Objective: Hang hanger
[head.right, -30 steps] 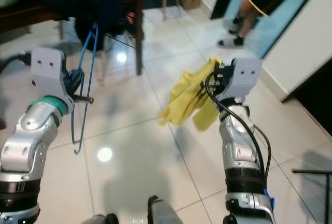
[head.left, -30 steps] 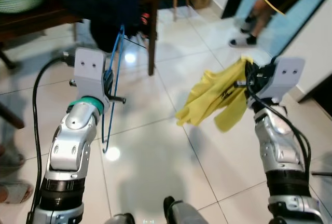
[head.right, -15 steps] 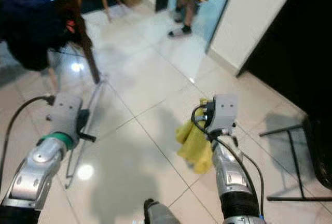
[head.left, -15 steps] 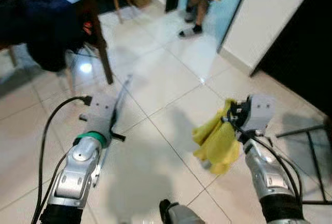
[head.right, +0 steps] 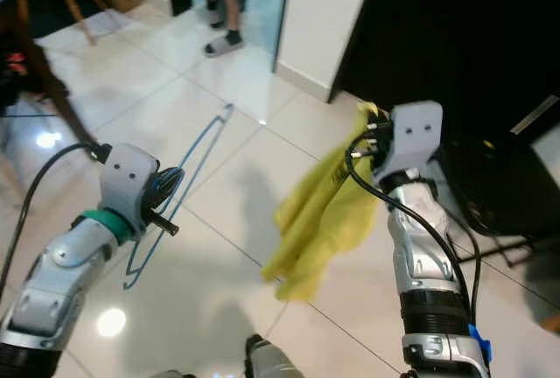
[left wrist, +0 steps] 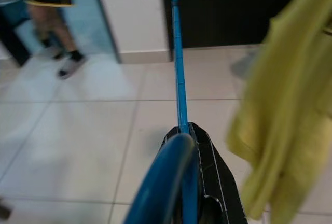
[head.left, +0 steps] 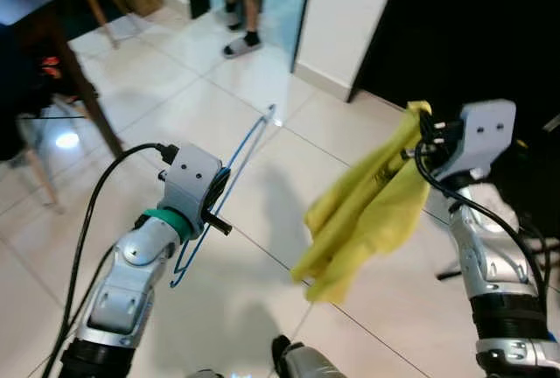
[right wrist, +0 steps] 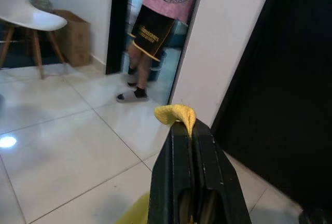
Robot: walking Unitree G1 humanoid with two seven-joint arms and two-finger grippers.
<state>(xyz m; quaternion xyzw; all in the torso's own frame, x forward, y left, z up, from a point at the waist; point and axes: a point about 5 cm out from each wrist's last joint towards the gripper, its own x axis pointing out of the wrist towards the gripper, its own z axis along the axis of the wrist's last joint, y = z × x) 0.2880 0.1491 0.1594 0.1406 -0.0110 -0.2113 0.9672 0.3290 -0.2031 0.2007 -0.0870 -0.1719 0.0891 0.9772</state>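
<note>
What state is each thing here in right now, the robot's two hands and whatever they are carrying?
Left hand: shut on the blue hanger, raised over the tiled floor.
Blue hanger: held in the air, tilted, bare of clothing.
Right hand: shut on the yellow garment, raised.
Yellow garment: pinched at one end, hanging loose and crumpled, off the floor, not on the hanger.
Person: standing in the doorway.

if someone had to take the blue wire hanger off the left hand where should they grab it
Grip the thin blue wire hanger on its long straight stretch beyond the left hand, coming from the side away from the yellow cloth. That span juts out bare and free; the curved end sits inside the hand.
</note>
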